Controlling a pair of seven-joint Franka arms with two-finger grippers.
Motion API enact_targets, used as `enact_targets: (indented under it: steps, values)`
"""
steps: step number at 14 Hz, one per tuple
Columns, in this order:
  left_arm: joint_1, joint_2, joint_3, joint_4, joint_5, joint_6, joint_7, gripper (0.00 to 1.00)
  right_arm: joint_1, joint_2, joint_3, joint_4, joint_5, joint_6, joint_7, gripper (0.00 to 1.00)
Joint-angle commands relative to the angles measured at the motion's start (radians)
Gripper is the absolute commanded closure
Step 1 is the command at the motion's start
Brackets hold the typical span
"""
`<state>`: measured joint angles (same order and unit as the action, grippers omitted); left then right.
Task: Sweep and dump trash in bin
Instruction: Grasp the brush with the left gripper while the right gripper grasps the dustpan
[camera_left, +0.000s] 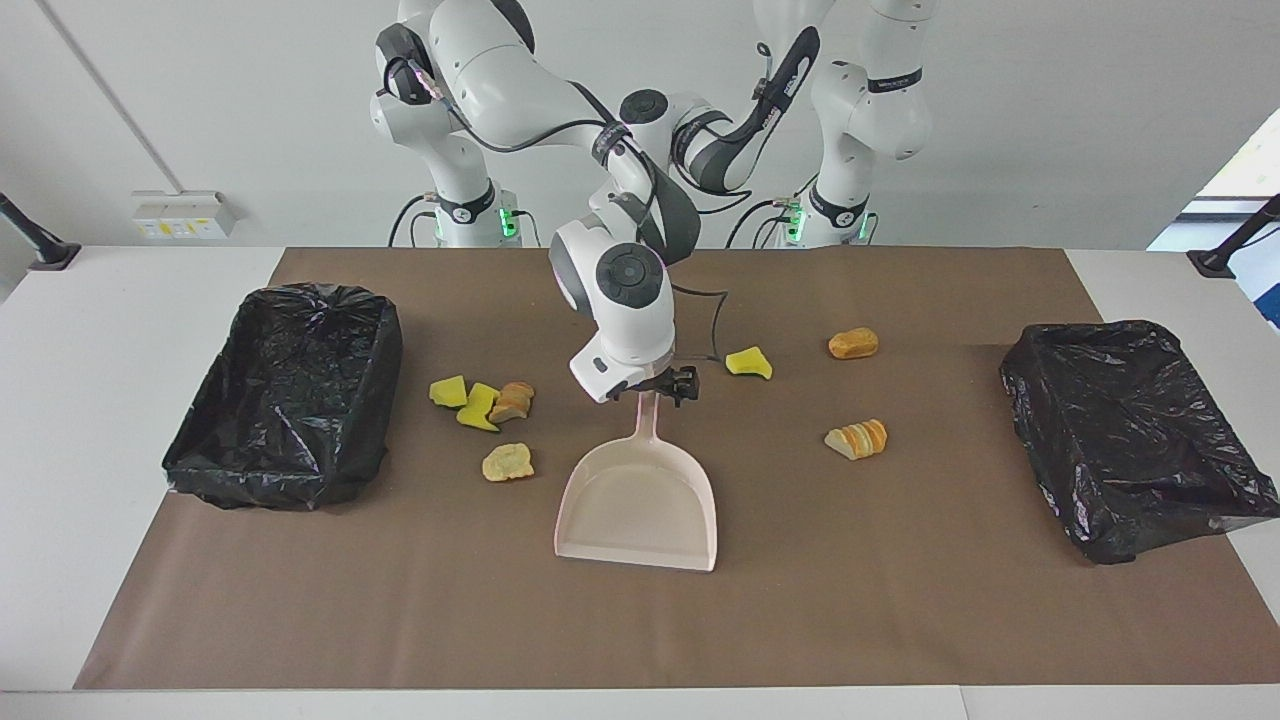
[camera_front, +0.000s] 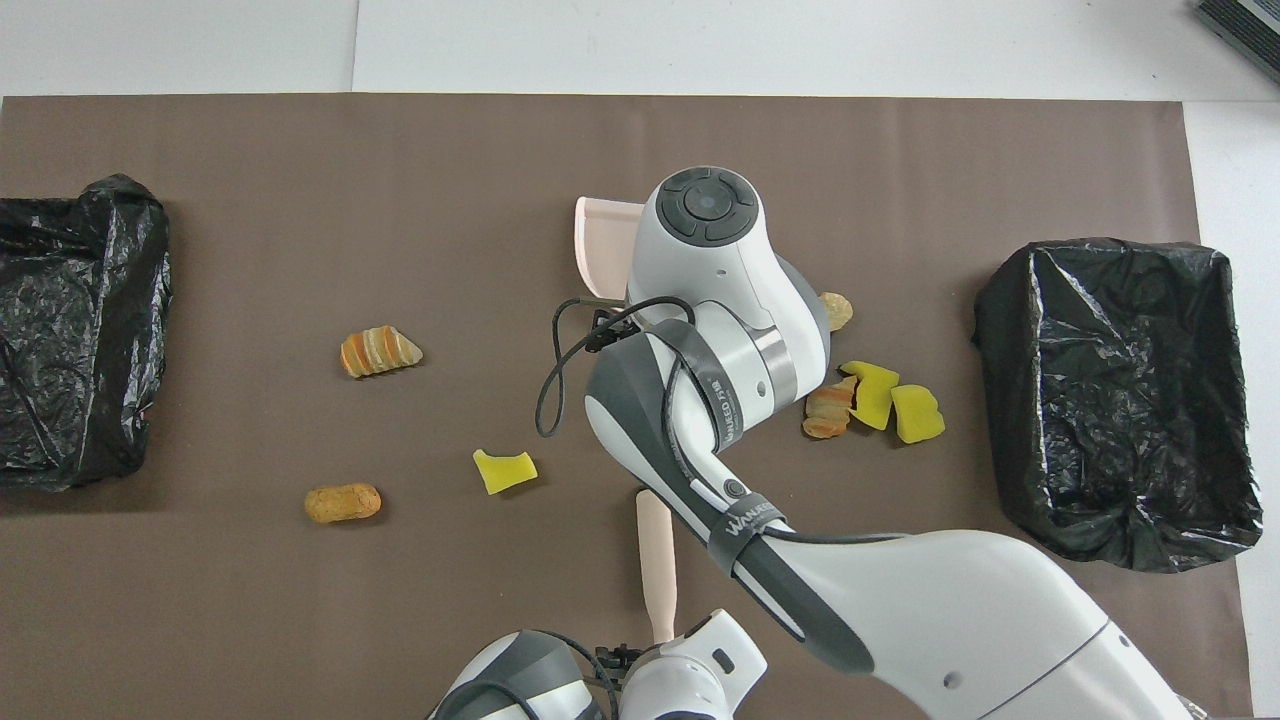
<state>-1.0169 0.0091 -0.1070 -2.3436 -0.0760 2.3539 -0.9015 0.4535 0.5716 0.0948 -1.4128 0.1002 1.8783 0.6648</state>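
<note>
The beige dustpan (camera_left: 640, 500) lies mid-table, its handle toward the robots. My right gripper (camera_left: 662, 384) is above that handle. The brush (camera_front: 655, 560) lies nearer to the robots, and my left gripper (camera_front: 655, 640) is at its handle, hidden by the right arm in the facing view. Trash is scattered: two yellow pieces (camera_left: 449, 391) (camera_left: 479, 407) and two bread lumps (camera_left: 512, 401) (camera_left: 507, 462) toward the right arm's end. A yellow piece (camera_left: 749, 362) and two bread lumps (camera_left: 853, 343) (camera_left: 857, 439) lie toward the left arm's end.
A bin lined with black plastic (camera_left: 270, 480) stands at the right arm's end of the brown mat. A second black-lined bin (camera_left: 1040, 370) stands at the left arm's end. The right arm's cable loops beside the dustpan handle.
</note>
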Motion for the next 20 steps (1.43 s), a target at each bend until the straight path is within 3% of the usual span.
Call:
enact_targets:
  steps: [1, 3, 4, 7, 8, 9, 14, 16, 20]
  values:
    - [-0.006, -0.017, 0.013, 0.012, -0.008, -0.018, -0.008, 0.34, -0.007, -0.047, 0.006, -0.092, 0.027, 0.050, -0.034, 0.00]
    - [-0.008, -0.017, 0.013, 0.012, -0.008, -0.019, -0.008, 0.62, -0.007, -0.058, 0.006, -0.110, 0.027, 0.050, -0.037, 0.03]
    - [-0.006, -0.018, 0.015, 0.012, -0.008, -0.021, -0.007, 0.75, -0.007, -0.058, 0.006, -0.109, 0.027, 0.050, -0.042, 0.18]
    - [0.012, -0.038, 0.018, 0.020, -0.002, -0.070, -0.007, 0.97, -0.007, -0.058, 0.008, -0.110, 0.033, 0.061, -0.027, 0.78]
    - [0.021, -0.058, 0.017, 0.023, -0.001, -0.109, -0.007, 1.00, -0.007, -0.058, 0.010, -0.110, 0.047, 0.062, -0.025, 0.93]
    - [0.030, -0.079, 0.018, 0.023, -0.001, -0.170, -0.007, 1.00, -0.007, -0.058, 0.010, -0.110, 0.050, 0.059, -0.024, 1.00]
    - [0.153, -0.155, 0.018, 0.018, 0.030, -0.434, -0.026, 1.00, -0.022, -0.055, 0.010, -0.097, 0.050, 0.038, -0.022, 1.00]
    - [0.229, -0.175, 0.017, 0.018, 0.067, -0.507, -0.063, 1.00, -0.029, -0.058, 0.010, -0.094, 0.047, -0.008, -0.100, 1.00]
    - [0.414, -0.251, 0.017, 0.018, 0.082, -0.639, -0.077, 1.00, -0.096, -0.171, 0.008, -0.095, 0.042, -0.089, -0.247, 1.00]
